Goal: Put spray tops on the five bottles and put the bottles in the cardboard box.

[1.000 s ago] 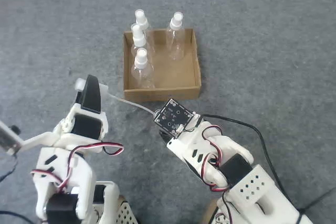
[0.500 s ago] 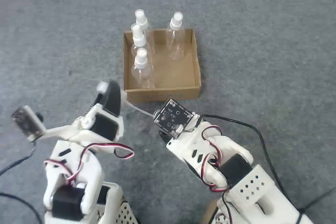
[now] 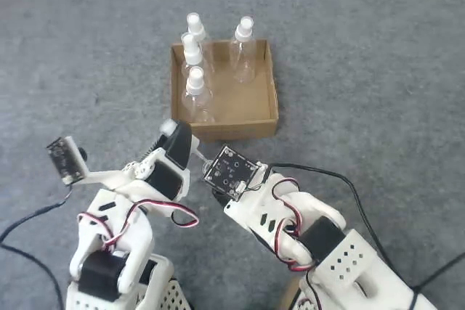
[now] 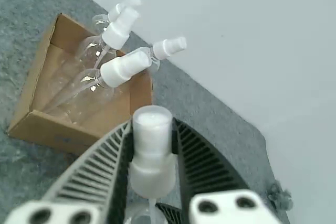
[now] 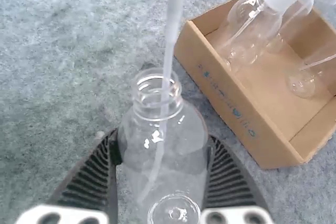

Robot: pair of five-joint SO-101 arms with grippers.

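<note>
while its dip tube [image 5: 168,45] hangs down inside the open bottle [image 5: 157,129], the spray top [image 4: 152,129] sits above the neck, not seated.
left gripper [image 4: 151,135] is clamped on the spray top; right gripper [image 5: 161,150] is clamped around the bottle, over the grey carpet [image 3: 363,70]. at 12 o'clock from them, just beside, the cardboard box [image 3: 270,107] holds four capped bottles [image 3: 196,96].

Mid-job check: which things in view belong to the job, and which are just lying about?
Job:
spray top, in left gripper
open bottle, in right gripper
four capped bottles
cardboard box

Lying about:
black cable
grey carpet
</note>
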